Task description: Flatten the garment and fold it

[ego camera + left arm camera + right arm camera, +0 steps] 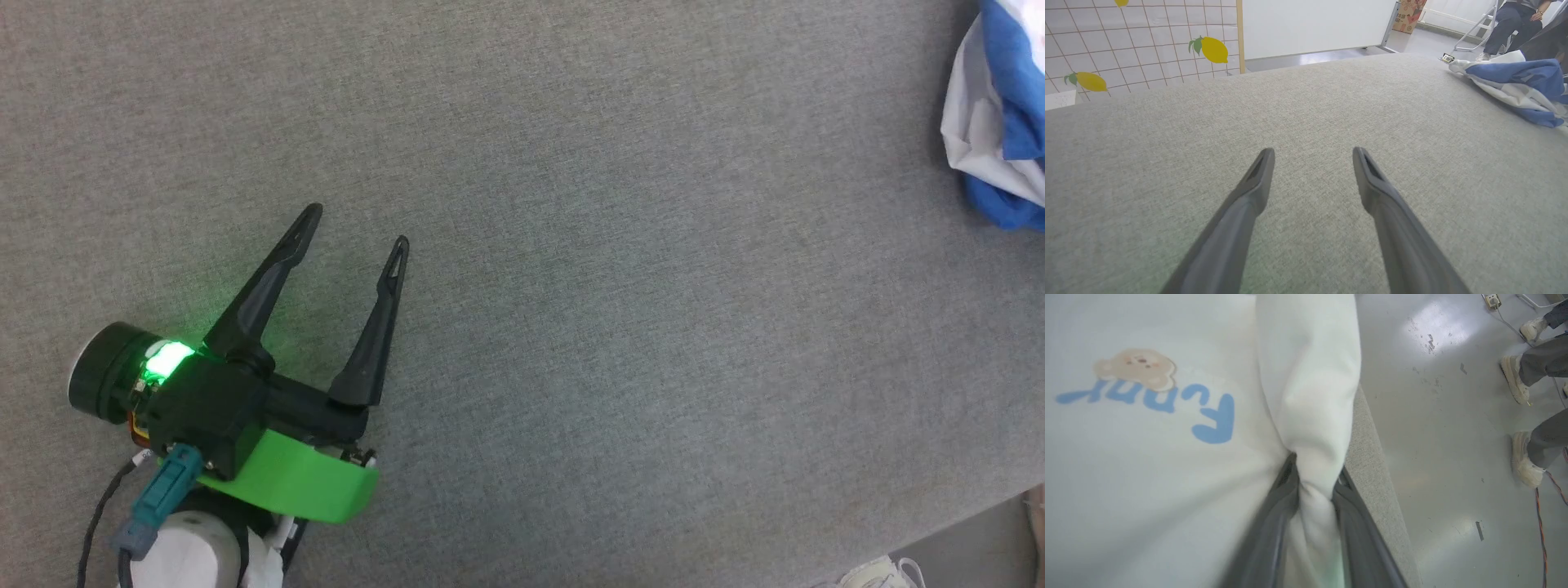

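Note:
The garment (1000, 122) lies bunched at the far right of the grey table (571, 245), white cloth with blue folds. The left wrist view has it as a crumpled heap (1515, 83) at the upper right. My left gripper (355, 229) hovers open over bare table at the lower left, far from the garment, with nothing between its fingers (1313, 152). My right gripper (1316, 473) is shut on a pinched fold of the garment's white body (1147, 437), which carries a bear print and blue lettering.
The table's edge (939, 523) runs across the lower right, with floor beyond and a pale shoe (882, 572). A person's feet (1515, 379) stand on the glossy floor near cables. A lemon-patterned screen (1126, 41) and a white board (1310, 24) stand behind the table.

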Controlling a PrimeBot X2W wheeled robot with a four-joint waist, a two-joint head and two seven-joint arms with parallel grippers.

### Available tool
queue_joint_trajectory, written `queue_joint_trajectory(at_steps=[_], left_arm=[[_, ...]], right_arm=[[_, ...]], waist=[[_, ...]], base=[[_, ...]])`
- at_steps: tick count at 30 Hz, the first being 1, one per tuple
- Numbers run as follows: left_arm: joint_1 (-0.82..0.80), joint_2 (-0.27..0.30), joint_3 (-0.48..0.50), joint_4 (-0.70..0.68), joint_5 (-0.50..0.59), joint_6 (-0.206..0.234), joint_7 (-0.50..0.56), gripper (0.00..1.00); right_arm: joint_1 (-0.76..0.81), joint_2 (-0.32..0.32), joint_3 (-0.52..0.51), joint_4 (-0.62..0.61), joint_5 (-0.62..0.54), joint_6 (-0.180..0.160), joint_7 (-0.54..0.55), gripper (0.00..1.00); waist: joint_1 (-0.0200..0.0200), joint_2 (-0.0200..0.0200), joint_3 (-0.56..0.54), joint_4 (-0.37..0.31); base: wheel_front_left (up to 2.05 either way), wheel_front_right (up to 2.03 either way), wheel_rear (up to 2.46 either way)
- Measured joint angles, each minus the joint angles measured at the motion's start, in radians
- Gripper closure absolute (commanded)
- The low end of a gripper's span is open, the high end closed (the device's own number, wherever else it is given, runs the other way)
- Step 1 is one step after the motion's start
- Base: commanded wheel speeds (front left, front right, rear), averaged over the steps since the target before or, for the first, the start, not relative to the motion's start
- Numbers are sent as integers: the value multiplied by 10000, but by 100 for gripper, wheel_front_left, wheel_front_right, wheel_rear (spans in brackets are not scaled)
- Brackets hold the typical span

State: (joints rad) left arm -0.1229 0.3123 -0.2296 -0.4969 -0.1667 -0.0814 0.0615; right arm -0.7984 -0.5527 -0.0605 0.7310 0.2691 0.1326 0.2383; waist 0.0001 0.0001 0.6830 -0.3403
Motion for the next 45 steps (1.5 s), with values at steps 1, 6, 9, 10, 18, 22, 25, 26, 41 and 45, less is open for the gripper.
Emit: queue_joint_trajectory(at_steps=[1,6,9,10,18,22,25,26,41,45], left_arm=[[-9,4,-4,-23,0,2,2,0],[-10,12,-8,-15,-2,48,-15,0],[-10,-31,-42,54,-19,96,-96,0],[-8,-75,-73,171,-56,123,-205,0],[13,-412,-194,895,-382,203,-813,0],[51,-640,-261,1319,-568,222,-1195,0],[189,-792,-288,1651,-688,297,-1482,0],[263,-861,-291,1770,-731,314,-1588,0],[1332,-1342,-134,2974,-1260,648,-2830,0],[1380,-1398,-61,3219,-1149,654,-3053,0]], right_arm=[[-65,27,-38,148,-98,0,-90,9],[-337,81,-58,756,-389,-2,-280,0],[-458,82,-67,1057,-495,-2,-291,0],[-493,69,-86,1237,-504,-2,-316,0],[-569,-280,-368,1593,-516,0,-483,0],[-554,-453,-552,1559,-428,-2,-802,0],[-378,-424,-780,1289,-84,-2,-1122,0],[-256,-370,-892,1137,52,-2,-1252,0],[3674,1996,-1693,-4447,439,-2,-1745,0],[4870,2847,-1965,-6002,82,-4,-1680,0]], waist=[[0,0,3,20],[0,0,-149,79],[-1,0,-315,139],[0,0,-450,195],[-1,0,-1135,434],[-1,0,-1622,603],[-2,0,-2035,760],[-2,0,-2194,825],[-2,0,-4396,2039],[-2,0,-4777,2447]], base=[[0,0,0],[0,0,0],[0,0,0],[0,0,0],[0,0,0],[0,0,0],[0,0,0],[0,0,0],[0,0,0],[0,0,0]])
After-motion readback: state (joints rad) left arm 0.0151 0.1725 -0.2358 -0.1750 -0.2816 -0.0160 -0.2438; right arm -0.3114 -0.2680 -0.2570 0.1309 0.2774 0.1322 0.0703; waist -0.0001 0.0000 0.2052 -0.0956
